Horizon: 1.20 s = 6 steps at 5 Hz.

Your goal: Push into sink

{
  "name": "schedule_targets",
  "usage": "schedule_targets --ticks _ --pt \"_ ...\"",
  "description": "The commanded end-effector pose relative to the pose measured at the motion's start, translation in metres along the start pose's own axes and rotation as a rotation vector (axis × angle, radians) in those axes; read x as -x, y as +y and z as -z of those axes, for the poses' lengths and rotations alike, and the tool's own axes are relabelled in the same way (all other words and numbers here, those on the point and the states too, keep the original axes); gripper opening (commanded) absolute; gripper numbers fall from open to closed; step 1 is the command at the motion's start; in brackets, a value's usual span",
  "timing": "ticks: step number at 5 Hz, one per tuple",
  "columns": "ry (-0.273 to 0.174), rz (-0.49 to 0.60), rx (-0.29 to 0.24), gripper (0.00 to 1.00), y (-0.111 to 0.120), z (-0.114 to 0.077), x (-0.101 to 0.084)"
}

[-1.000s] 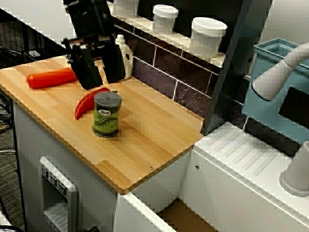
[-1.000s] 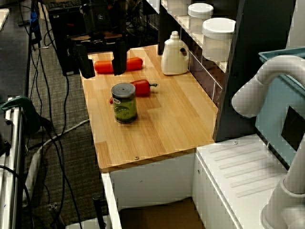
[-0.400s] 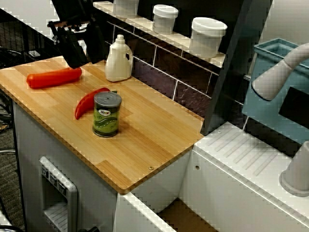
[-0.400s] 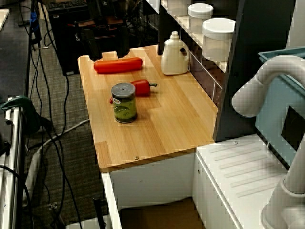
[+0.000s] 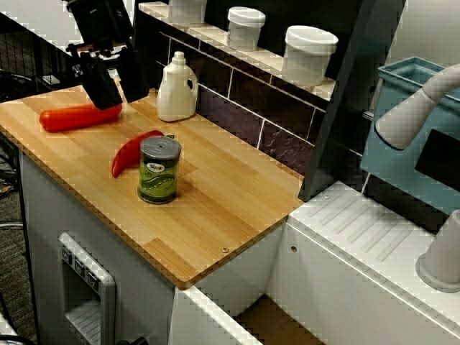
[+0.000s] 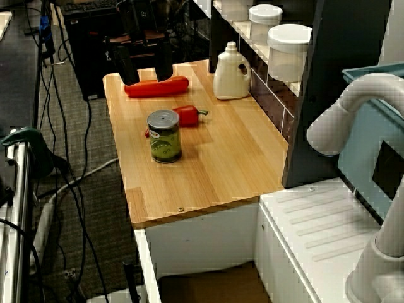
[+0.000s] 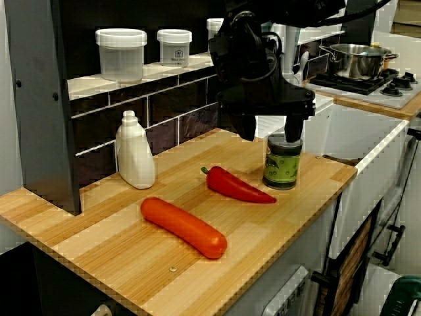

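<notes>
Wood-grain planks make up the countertop (image 5: 215,208), a pale laminate slab with square edges and a small screw head near its front corner. On it stands the green can (image 5: 159,169) — a short metal cylinder with a dark lid and a printed green label, upright, with bare board on the side facing the sink. The sink (image 5: 269,323) lies well apart from the can, past the countertop's end edge and lower down; only a corner shows, white walls around a tan-brown bottom.

Touching the can's far side, or just beside it, lies a glossy red pepper (image 5: 131,150), curved and tapering, its stem toward the wall. Farther from the can rests a smooth orange carrot (image 5: 75,116), long and rounded at both ends. A white plastic bottle (image 5: 176,90) with a moulded handle stands near the dark tiled backsplash, away from the can.

On the can's side of the carrot, close to the can, hangs the gripper (image 6: 146,62), black and blocky — its two flat fingers spread apart with nothing between them, their tips well above the pepper's thin end.

Above the backsplash a shelf carries white lidded jars (image 5: 309,53). Past the countertop's end, farther from the can than the sink's corner, sit a white ribbed drainboard (image 5: 366,230) and a teal-blue bin (image 5: 402,122).
</notes>
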<state>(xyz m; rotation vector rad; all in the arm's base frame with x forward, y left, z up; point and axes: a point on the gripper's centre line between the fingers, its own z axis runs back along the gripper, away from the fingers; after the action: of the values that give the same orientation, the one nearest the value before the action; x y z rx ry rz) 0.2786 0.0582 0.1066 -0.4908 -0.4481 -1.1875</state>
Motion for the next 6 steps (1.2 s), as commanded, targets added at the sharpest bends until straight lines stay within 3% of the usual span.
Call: schedule_targets --ticks 1,3,6 --pt "0.026 0.055 -0.018 0.00 0.002 -0.006 0.008" --pt "0.040 0.072 -0.009 0.00 -0.002 0.004 0.011" --pt "0.050 0.018 -0.025 0.00 -0.006 0.039 0.017"
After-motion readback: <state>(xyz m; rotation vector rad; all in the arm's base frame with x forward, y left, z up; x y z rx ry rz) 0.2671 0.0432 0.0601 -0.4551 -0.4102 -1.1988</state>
